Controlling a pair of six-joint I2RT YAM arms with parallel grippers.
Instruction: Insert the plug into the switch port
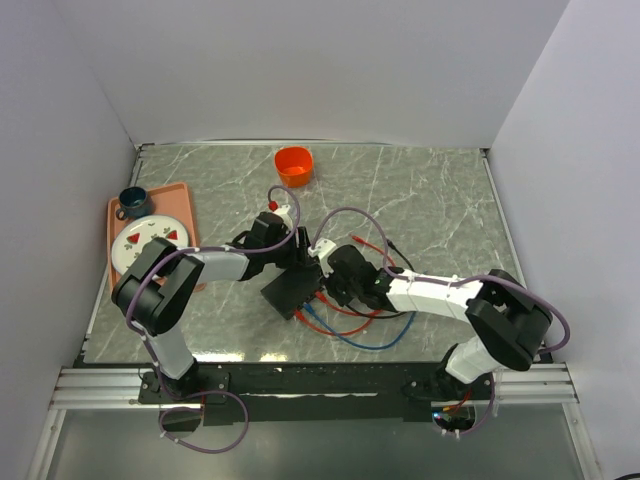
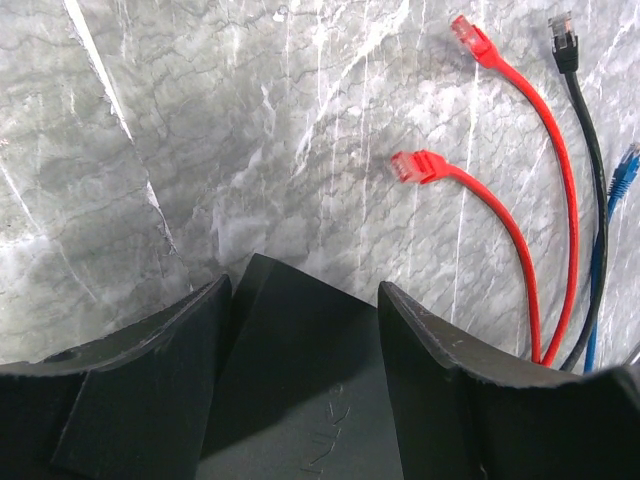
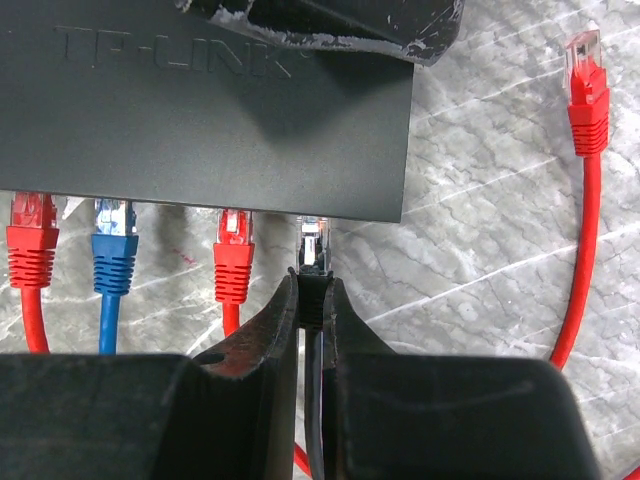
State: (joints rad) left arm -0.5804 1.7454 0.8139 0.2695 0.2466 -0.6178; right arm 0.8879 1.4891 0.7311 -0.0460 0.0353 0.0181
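We are holding the plug [image 3: 314, 245], clenched in the right end effector [image 3: 312, 290], at the switch port [image 3: 314, 222] in the cabled edge of the switch [image 3: 230, 120], judging a straight push inward is needed next, while the left end effector [image 2: 305, 290] is straddling the switch, its grip unclear.

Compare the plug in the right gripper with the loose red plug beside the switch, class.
The gripped plug has a black boot; the loose plug a red one. The right gripper pinches the gripped plug at the port edge of the switch; the loose plug lies free on the table. Both have clear tips.
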